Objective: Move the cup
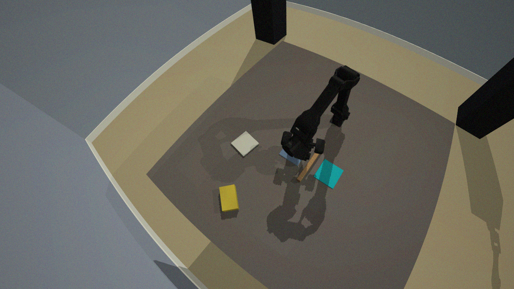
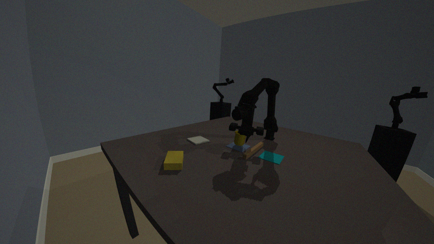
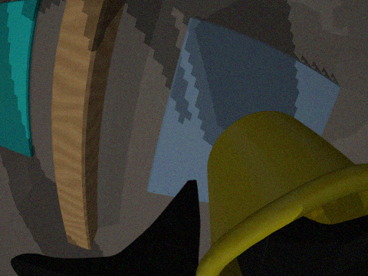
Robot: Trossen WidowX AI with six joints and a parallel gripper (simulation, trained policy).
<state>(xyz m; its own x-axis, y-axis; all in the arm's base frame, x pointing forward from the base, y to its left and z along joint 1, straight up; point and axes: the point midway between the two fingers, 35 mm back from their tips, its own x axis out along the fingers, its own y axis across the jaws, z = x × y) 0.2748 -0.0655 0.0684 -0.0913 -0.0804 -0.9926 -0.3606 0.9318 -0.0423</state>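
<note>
Exterior view: a yellow, round-walled cup (image 2: 240, 139) (image 3: 268, 169) with a rim.

A: Cups?
B: n = 1, yellow (image 2: 240, 139) (image 3: 268, 165), at the gripper (image 1: 303, 158) (image 2: 246, 140) (image 3: 208, 186)
A: Pads?
B: 2: blue pad (image 1: 288, 157) (image 2: 233, 146) (image 3: 172, 153) below the gripper, teal pad (image 1: 332, 172) (image 2: 271, 157) (image 3: 17, 96) off to its side
A: Wooden bars?
B: 1 (image 1: 308, 167) (image 2: 254, 149) (image 3: 69, 134), near the gripper
A: Blocks, tiles?
B: 1 yellow block (image 1: 229, 198) (image 2: 173, 160), 1 white tile (image 1: 245, 143) (image 2: 198, 139), both well apart from the gripper

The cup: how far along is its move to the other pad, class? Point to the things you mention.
Done: the gripper (image 1: 302, 157) (image 2: 244, 140) (image 3: 208, 186) grips the cup (image 2: 239, 139) (image 3: 264, 169). In hand: the cup, seemingly just above the blue pad (image 1: 288, 157) (image 2: 231, 146) (image 3: 174, 165). Left: crossing the bar (image 1: 308, 167) (image 2: 253, 150) (image 3: 70, 134), set-down on the teal pad (image 1: 329, 174) (image 2: 271, 157) (image 3: 19, 77), release.
</note>
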